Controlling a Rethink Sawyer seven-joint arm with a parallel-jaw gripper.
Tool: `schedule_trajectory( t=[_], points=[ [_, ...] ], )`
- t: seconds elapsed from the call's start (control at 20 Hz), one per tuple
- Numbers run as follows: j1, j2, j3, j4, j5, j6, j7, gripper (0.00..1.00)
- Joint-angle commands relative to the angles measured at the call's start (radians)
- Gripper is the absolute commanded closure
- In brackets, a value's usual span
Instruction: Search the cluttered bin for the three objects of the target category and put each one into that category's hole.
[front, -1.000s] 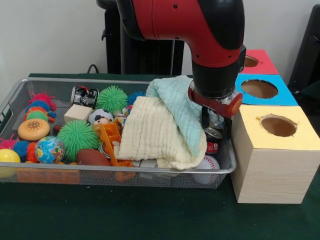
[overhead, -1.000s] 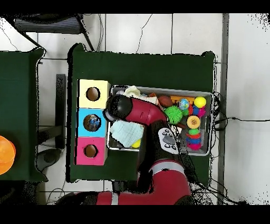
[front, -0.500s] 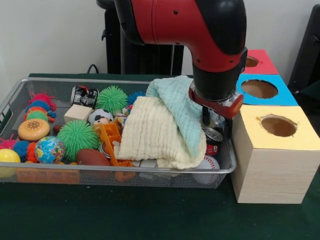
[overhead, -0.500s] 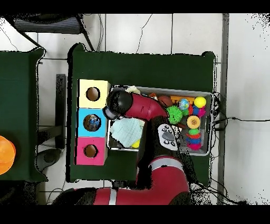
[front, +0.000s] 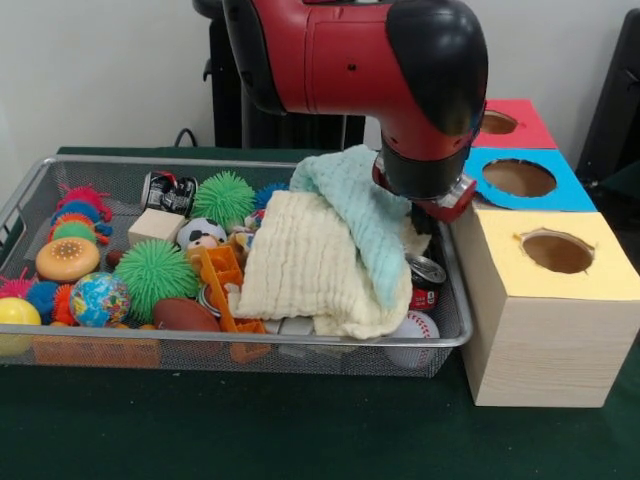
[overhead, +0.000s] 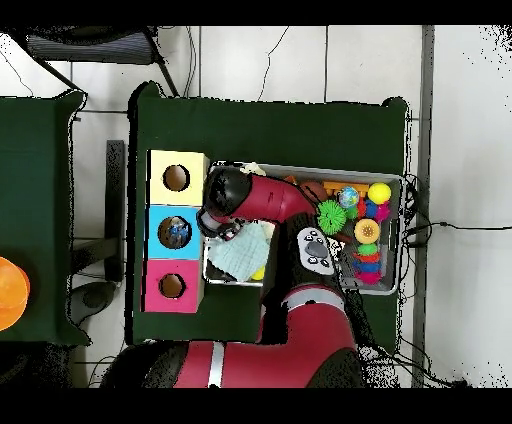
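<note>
Three boxes, yellow (front: 548, 310), blue (front: 520, 180) and red (front: 510, 122), line the wire bin's (front: 300, 345) right end. Nearer, a soda can (front: 428, 280) lies beside the cream cloth (front: 310, 265) in the bin's front right corner. Behind it the gripper (front: 440, 203) hangs over that end; whether it is holding anything, I cannot tell.

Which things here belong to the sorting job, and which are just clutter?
Job: gripper, bin, yellow box, blue box, red box, possibly the can.
Lying about: cream cloth, green cloth; spiky ball, globe ball unless they're targets.
</note>
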Motion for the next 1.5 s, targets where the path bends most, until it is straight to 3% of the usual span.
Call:
schedule_trajectory(
  t=[0.05, 0.2, 0.45, 0.55, 0.65, 0.8, 0.85, 1.2, 1.5],
  points=[
    [-0.015, 0.052, 0.053, -0.062, -0.087, 0.185, -0.098, 1.0],
    [-0.034, 0.055, 0.064, -0.073, -0.105, 0.195, -0.113, 1.0],
    [-0.06, 0.029, 0.084, -0.022, -0.106, 0.046, -0.101, 1.0],
    [-0.074, 0.002, 0.095, 0.025, -0.095, -0.036, -0.085, 1.0],
    [-0.085, -0.054, 0.103, 0.097, -0.093, -0.179, -0.06, 1.0],
    [-0.074, -0.117, 0.079, 0.136, -0.115, -0.179, -0.052, 1.0],
    [-0.072, -0.138, 0.072, 0.149, -0.12, -0.183, -0.047, 0.0],
    [-0.076, -0.224, 0.055, 0.201, -0.115, -0.229, -0.033, 0.0],
    [-0.085, -0.176, 0.051, 0.19, -0.125, -0.213, -0.03, 0.0]
  ],
)
